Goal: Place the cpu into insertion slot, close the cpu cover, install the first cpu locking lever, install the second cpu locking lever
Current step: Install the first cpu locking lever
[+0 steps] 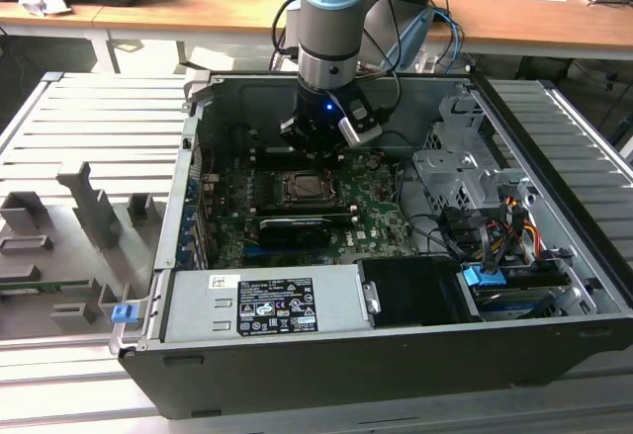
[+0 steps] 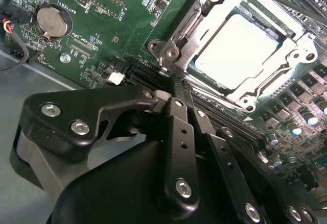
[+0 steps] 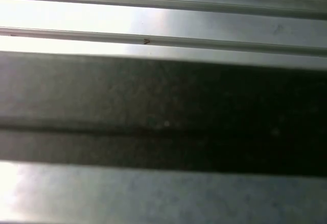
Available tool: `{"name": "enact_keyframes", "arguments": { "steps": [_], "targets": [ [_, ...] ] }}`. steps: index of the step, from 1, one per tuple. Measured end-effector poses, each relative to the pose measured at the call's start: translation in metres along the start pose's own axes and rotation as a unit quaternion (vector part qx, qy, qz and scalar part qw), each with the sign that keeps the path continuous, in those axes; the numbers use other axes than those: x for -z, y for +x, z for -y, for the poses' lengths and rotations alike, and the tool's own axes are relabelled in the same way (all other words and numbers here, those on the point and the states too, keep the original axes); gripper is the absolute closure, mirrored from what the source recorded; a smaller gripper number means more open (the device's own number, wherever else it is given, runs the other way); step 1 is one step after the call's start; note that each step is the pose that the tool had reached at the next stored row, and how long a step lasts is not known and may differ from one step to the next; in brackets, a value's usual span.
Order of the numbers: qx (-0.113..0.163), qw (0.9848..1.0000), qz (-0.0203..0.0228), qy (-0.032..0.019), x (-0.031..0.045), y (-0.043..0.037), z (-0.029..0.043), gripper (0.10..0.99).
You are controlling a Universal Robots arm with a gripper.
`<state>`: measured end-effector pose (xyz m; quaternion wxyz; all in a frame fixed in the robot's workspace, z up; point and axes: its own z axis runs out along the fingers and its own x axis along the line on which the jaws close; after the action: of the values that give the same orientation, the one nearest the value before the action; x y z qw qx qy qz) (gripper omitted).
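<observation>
Silver-grey square cpu already sits in the dark insertion slot under the closed silver frame cover, so I judge the lever step in hand, black gripper clenched empty beside it.

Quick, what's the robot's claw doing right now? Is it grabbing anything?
Gripper: fingers pressed together, shut and holding nothing, its tip down by the corner of the cpu cover, which lies closed over the cpu.
</observation>
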<state>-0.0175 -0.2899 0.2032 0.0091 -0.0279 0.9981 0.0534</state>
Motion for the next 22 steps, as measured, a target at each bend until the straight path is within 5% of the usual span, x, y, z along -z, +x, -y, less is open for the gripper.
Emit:
{"name": "enact_keyframes", "arguments": {
  "steps": [13,15,22],
  "targets": [
    [0.0,1.0,0.0001,0.0002,0.003,-0.0003,-0.0004,0.98],
    [0.0,0.9999,-0.0009,0.0162,0.002,-0.0005,-0.0002,0.98],
    [0.0,0.9997,-0.0013,0.0232,0.0005,-0.0006,0.0,0.98]
  ]
}}
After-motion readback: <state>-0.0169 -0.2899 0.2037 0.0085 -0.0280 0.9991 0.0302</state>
